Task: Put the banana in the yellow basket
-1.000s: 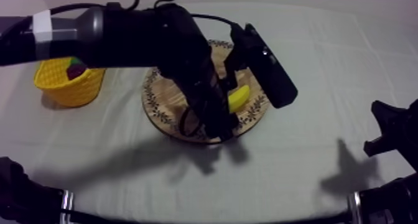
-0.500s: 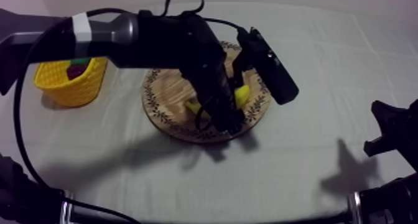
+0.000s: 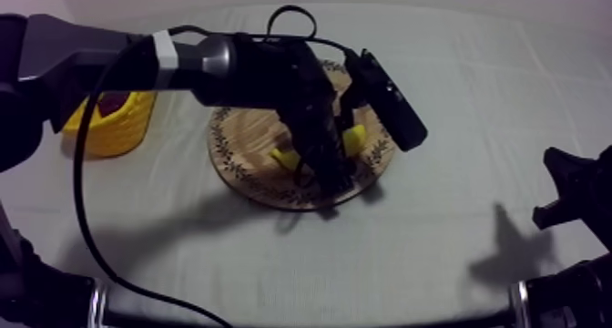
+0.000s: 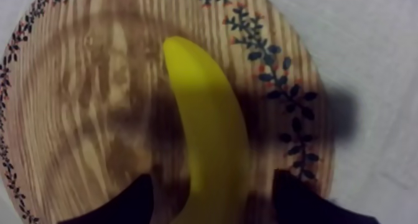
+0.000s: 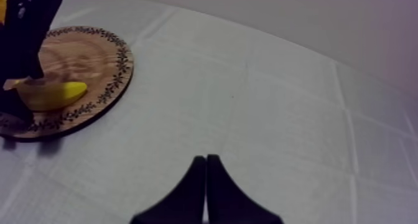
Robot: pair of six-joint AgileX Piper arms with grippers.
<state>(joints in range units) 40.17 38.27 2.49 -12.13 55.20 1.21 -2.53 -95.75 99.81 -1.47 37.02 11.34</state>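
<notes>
The worktop (image 3: 474, 104) carries the round wooden board (image 3: 239, 149) near its middle. The yellow basket (image 3: 114, 131) stands well apart from the board, towards the left side. The banana (image 4: 208, 127) lies flat on the board, inside the patterned rim. My left claw (image 4: 214, 198) hangs low over the banana, spread wide so that the fruit lies between its two sides, with nothing gripped yet. My right claw (image 5: 206, 177) rests over bare cloth away from the board, pressed together on nothing.

The step in hand looks to be the grasp itself. The claw should probably sink until its tips nearly meet the wood, with the banana centred, then close across the width near the thick middle. A smooth, curved skin could slip out sideways, so the squeeze should be gentle and steady. The lift should go straight up, clear of the rim, before any swing towards the basket.
</notes>
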